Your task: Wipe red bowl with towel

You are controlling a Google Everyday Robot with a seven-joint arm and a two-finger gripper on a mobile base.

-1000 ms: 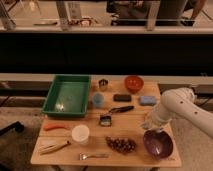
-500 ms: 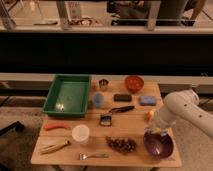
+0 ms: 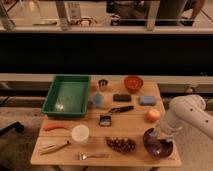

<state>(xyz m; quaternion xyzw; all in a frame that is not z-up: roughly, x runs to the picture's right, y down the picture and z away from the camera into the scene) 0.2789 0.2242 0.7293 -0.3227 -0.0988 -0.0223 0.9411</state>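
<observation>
The small orange-red bowl (image 3: 133,82) stands at the back of the wooden table (image 3: 135,120), right of centre. The pale grey-blue towel (image 3: 98,100) lies right of the middle of the table, just in front of the red bowl. My white arm comes in from the right, and my gripper (image 3: 162,132) hangs over the far rim of the dark purple bowl (image 3: 157,144) at the front right. The gripper is well away from both the red bowl and the towel, and I see nothing held in it.
A green tray (image 3: 66,95) sits at the back left. A metal cup (image 3: 103,84), black block (image 3: 121,97), blue cup (image 3: 147,100), black-handled tool (image 3: 121,109), orange fruit (image 3: 153,115), grapes (image 3: 121,145), white cup (image 3: 80,134), carrot (image 3: 55,127) and fork (image 3: 92,156) are spread around.
My arm has shifted a little to the right and toward the front edge, uncovering the orange fruit. The objects on the table have not moved.
</observation>
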